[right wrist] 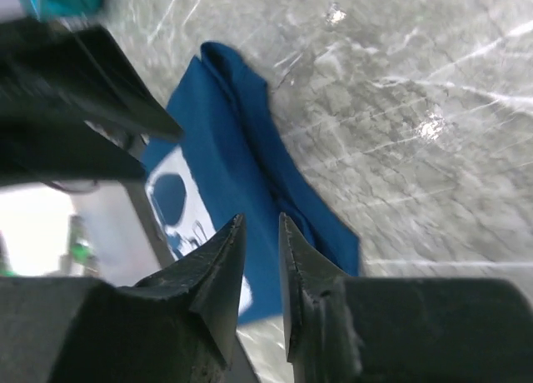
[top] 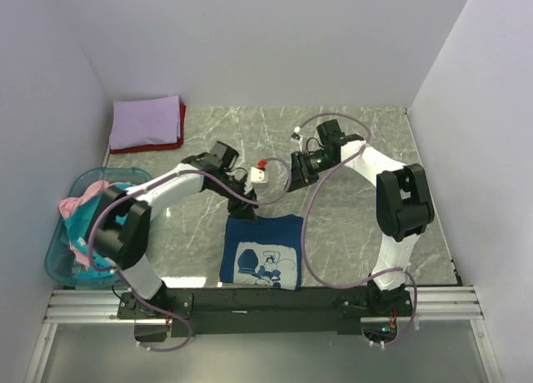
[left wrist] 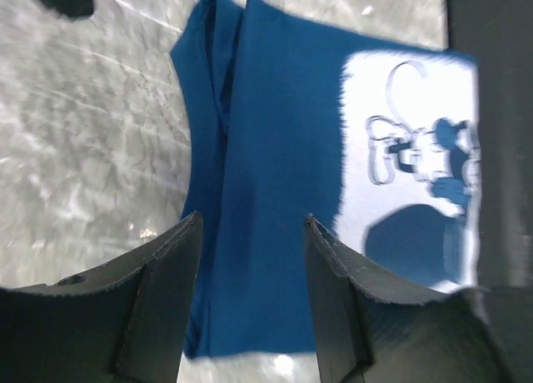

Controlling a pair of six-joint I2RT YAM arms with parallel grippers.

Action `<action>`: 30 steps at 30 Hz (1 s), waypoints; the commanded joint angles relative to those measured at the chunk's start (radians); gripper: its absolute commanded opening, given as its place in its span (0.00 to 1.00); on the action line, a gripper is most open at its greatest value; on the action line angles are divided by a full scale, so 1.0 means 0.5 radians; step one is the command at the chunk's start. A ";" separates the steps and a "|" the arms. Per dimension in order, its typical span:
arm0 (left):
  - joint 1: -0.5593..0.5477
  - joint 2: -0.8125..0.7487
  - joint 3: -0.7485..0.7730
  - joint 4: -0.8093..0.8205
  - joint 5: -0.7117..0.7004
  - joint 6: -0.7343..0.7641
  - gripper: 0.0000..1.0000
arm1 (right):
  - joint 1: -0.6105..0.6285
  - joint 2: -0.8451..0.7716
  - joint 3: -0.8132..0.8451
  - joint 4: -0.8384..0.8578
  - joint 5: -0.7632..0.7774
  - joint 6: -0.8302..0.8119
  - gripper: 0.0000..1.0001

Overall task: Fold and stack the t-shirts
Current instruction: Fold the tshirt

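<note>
The dark blue t-shirt with a white printed picture lies folded into a rectangle at the near middle of the table. It also shows in the left wrist view and the right wrist view. My left gripper hangs open and empty just above the shirt's far left edge. My right gripper is raised beyond the shirt's far right corner, its jaws only narrowly apart and empty. A folded lavender t-shirt lies on a red one at the back left.
The translucent blue basket stands at the left edge, holding a pink shirt and a teal shirt. White walls close in the table on three sides. The left arm shows in the right wrist view.
</note>
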 commanded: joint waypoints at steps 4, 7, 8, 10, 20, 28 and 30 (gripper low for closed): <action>-0.147 0.221 0.073 0.176 -0.216 0.079 0.57 | -0.029 0.071 -0.118 0.403 -0.095 0.486 0.28; -0.197 0.295 0.094 0.161 -0.246 0.085 0.56 | -0.091 0.096 -0.155 0.452 -0.144 0.538 0.27; -0.215 0.317 0.116 0.148 -0.250 0.082 0.56 | -0.106 0.102 -0.165 0.458 -0.154 0.547 0.27; -0.230 0.363 0.128 0.154 -0.259 0.045 0.56 | -0.140 0.114 -0.168 0.452 -0.166 0.541 0.27; -0.261 0.394 0.128 0.087 -0.179 0.091 0.22 | -0.189 0.157 -0.067 0.388 -0.203 0.486 0.27; -0.335 0.112 -0.074 0.215 -0.280 0.063 0.01 | -0.122 0.237 -0.076 0.541 -0.325 0.652 0.27; -0.359 -0.004 -0.169 0.316 -0.347 0.039 0.01 | -0.054 0.252 -0.082 0.553 -0.350 0.661 0.27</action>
